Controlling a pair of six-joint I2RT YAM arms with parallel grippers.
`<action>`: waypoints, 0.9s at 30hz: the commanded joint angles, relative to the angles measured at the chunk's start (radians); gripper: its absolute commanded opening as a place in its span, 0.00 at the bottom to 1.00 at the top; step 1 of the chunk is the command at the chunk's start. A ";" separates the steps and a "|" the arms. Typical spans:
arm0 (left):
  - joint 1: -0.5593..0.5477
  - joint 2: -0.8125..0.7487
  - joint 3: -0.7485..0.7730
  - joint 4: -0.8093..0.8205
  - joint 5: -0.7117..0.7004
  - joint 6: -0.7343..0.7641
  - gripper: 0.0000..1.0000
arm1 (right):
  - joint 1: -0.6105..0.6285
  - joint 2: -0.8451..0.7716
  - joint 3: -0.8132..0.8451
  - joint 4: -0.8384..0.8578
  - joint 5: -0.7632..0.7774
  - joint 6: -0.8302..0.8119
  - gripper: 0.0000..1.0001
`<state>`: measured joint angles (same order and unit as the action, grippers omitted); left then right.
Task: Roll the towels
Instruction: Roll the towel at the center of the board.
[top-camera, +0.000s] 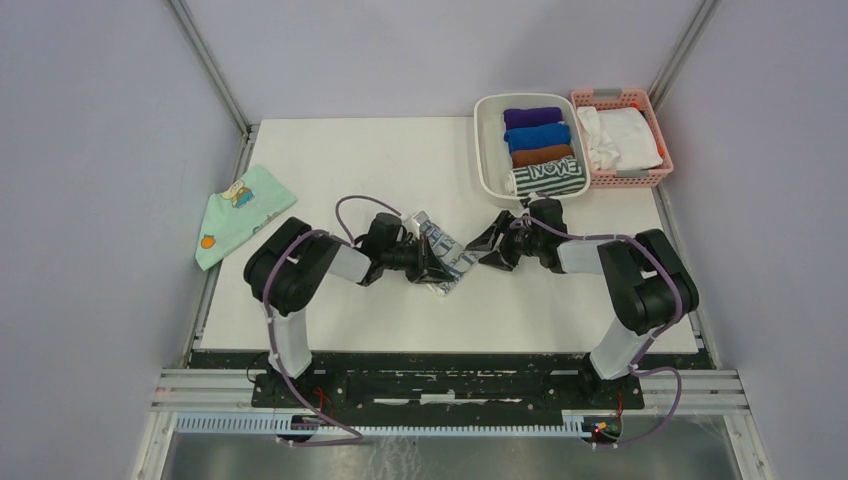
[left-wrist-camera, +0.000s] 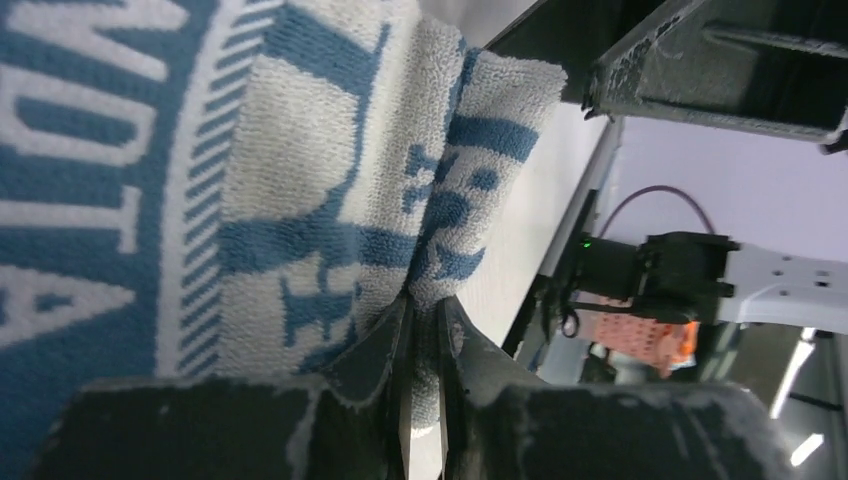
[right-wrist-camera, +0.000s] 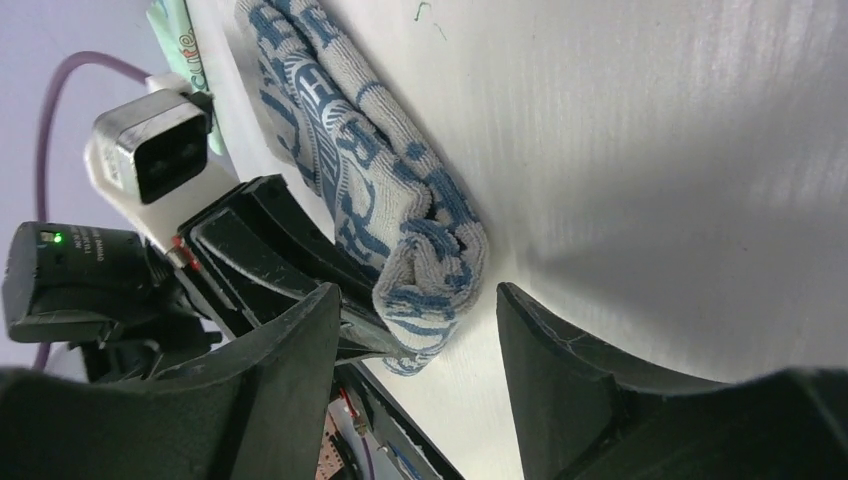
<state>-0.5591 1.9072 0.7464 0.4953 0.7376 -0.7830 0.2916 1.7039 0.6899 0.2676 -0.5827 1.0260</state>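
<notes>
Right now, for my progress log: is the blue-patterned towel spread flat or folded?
Folded: the towel lies doubled in layers, left end effector pinching its edge.

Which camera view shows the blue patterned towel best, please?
The right wrist view: the blue patterned towel shows most of its folded length. The left wrist view gives only close-up fabric pinched in the left gripper; the top view shows it small, partly hidden.
</notes>
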 joint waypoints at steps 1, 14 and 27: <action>0.024 0.075 -0.075 0.253 0.075 -0.281 0.08 | -0.002 0.037 -0.033 0.160 -0.057 0.035 0.67; 0.048 0.138 -0.175 0.504 0.027 -0.509 0.06 | 0.045 0.167 -0.041 0.244 -0.071 0.045 0.58; 0.047 0.057 -0.177 0.352 -0.009 -0.421 0.21 | 0.107 0.133 0.103 -0.146 0.121 -0.095 0.29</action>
<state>-0.5163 2.0224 0.5842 0.9733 0.7689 -1.2350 0.3744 1.8683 0.7334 0.3687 -0.6292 1.0405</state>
